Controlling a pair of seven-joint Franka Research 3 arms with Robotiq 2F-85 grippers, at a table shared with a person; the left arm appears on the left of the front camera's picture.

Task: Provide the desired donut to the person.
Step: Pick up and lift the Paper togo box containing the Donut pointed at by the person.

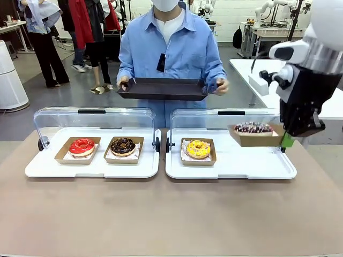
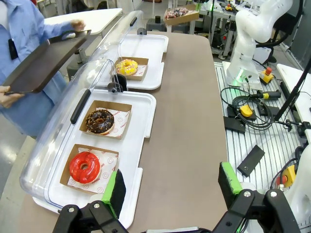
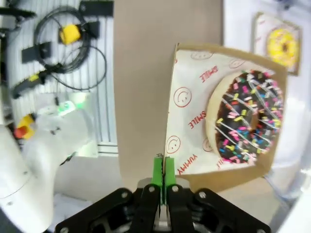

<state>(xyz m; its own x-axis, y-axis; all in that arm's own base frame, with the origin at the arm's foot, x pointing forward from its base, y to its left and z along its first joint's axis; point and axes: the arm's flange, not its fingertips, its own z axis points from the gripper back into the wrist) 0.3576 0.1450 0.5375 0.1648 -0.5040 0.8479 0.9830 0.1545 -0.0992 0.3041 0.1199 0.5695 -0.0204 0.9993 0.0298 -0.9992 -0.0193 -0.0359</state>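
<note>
My right gripper [image 1: 288,138] is shut on the edge of a cardboard tray [image 1: 252,137] holding a chocolate donut with coloured sprinkles [image 1: 253,127], lifted above the right white tray [image 1: 230,166]. In the right wrist view the pinched fingers [image 3: 162,170] clamp the tray's rim, with the sprinkle donut [image 3: 245,116] beyond them. The person [image 1: 171,48] in a light blue shirt stands across the table and holds out a dark serving tray [image 1: 162,89] with both hands. My left gripper [image 2: 170,187] hangs open over the table's near end, well away from the red donut [image 2: 84,167].
A red donut [image 1: 82,146] and a chocolate donut [image 1: 123,145] sit in cardboard trays on the left white tray [image 1: 91,167]; a yellow donut [image 1: 198,149] sits on the right one. Clear lids [image 1: 94,120] stand open behind both trays. Bystanders stand at the far left.
</note>
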